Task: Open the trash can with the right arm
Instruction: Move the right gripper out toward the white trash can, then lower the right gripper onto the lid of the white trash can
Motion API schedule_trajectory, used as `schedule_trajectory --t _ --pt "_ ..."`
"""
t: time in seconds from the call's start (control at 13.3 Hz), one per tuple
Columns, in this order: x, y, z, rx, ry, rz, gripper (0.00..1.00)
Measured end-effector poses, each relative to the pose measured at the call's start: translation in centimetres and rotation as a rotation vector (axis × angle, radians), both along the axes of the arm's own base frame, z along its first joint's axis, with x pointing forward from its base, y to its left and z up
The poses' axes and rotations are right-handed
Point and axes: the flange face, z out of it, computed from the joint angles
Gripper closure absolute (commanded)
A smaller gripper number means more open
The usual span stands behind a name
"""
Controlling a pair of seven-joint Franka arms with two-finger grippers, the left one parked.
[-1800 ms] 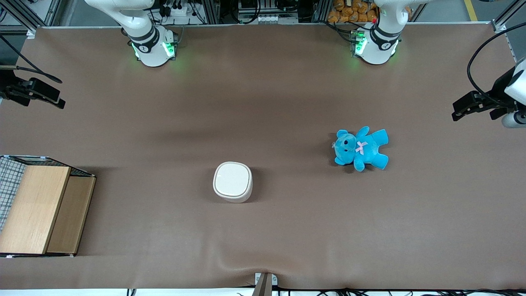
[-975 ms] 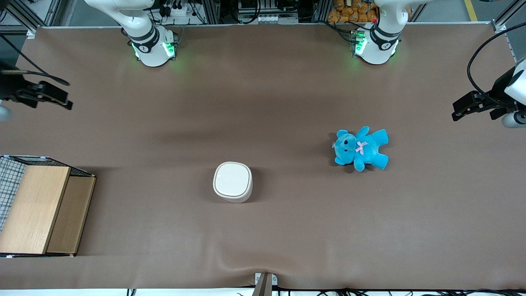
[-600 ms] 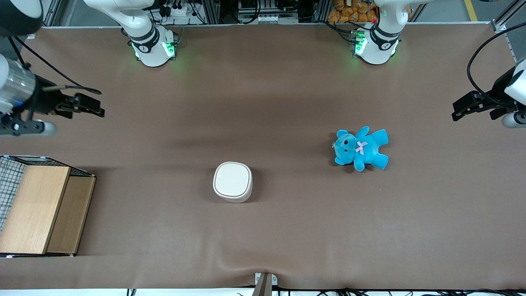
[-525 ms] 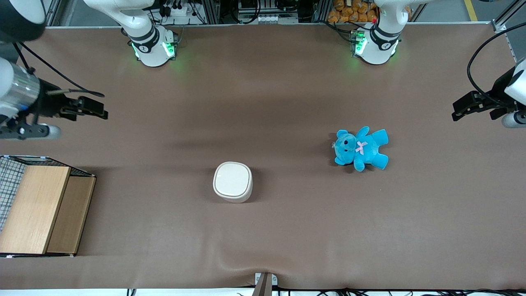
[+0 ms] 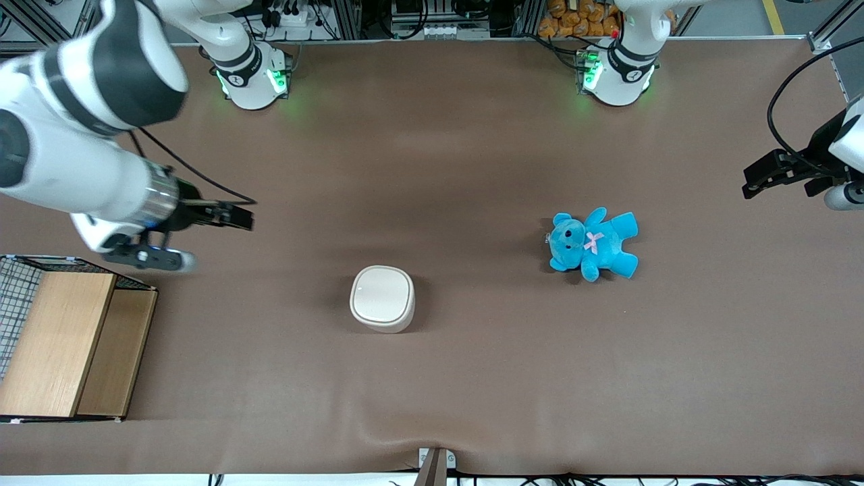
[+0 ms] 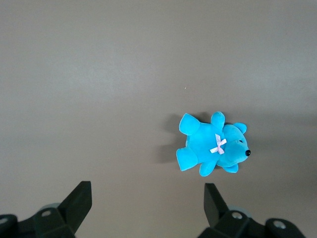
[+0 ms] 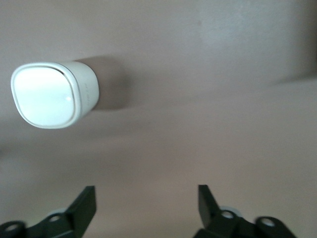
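Note:
The trash can [image 5: 382, 298] is a small cream-white bin with its smooth lid shut, standing near the middle of the brown table. It also shows in the right wrist view [image 7: 49, 94]. The right arm [image 5: 81, 155] reaches in from the working arm's end of the table. Its gripper [image 5: 236, 219] is open and empty, held above the table, farther from the front camera than the trash can and well apart from it. In the right wrist view the gripper [image 7: 146, 194] has its two black fingers spread wide over bare table.
A blue teddy [image 5: 592, 243] lies toward the parked arm's end of the table; it also shows in the left wrist view [image 6: 213, 148]. A wooden box with wire mesh [image 5: 64, 341] stands at the working arm's end, near the table's front edge.
The right arm has swung in from the table's end toward the trash can, bringing the gripper much closer to it and nearer the front camera. The trash can and teddy have not moved.

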Motion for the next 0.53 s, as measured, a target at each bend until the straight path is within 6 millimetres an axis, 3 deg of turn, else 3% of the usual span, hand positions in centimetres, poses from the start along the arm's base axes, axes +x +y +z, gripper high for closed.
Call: schedule_trajectory --t 0.3,0.38,0.53 --pt "1.5 2.7 -2.6 -0.006 -0.01 -0.04 0.72" --pt "1.7 3.4 -3.1 -0.008 -0.015 -0.066 0.84" --pt "2.2 5.3 -4.5 -0.012 -0.028 -0.124 0.9"
